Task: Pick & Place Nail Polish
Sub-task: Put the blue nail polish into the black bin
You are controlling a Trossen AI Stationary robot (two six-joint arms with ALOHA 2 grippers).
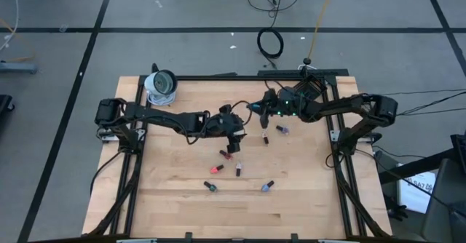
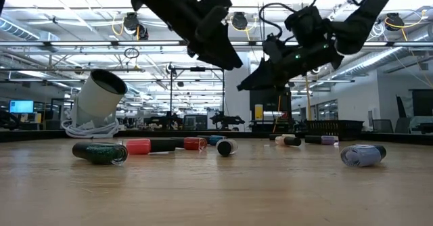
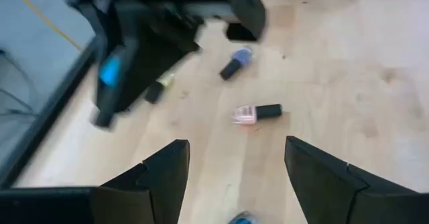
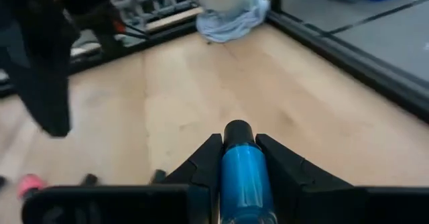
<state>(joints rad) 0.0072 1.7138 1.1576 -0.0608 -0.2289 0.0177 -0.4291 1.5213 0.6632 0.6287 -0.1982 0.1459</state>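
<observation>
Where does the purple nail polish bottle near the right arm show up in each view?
High view: purple bottle lies right of centre, just right of the pale pink bottle.
Low view: far back, right of centre.
Left wrist view: lying just beyond the pale pink bottle.
Right wrist view: not in it.
Shared landmark: the pale pink bottle beside it.

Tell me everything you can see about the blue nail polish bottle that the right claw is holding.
The blue nail polish bottle is small, with a glossy bright-blue body and a rounded black cap pointing forward past the fingertips. It is clamped between the two dark fingers of the right claw, which is shut on its sides. It is held in the air above the wooden table, touching nothing else.
</observation>
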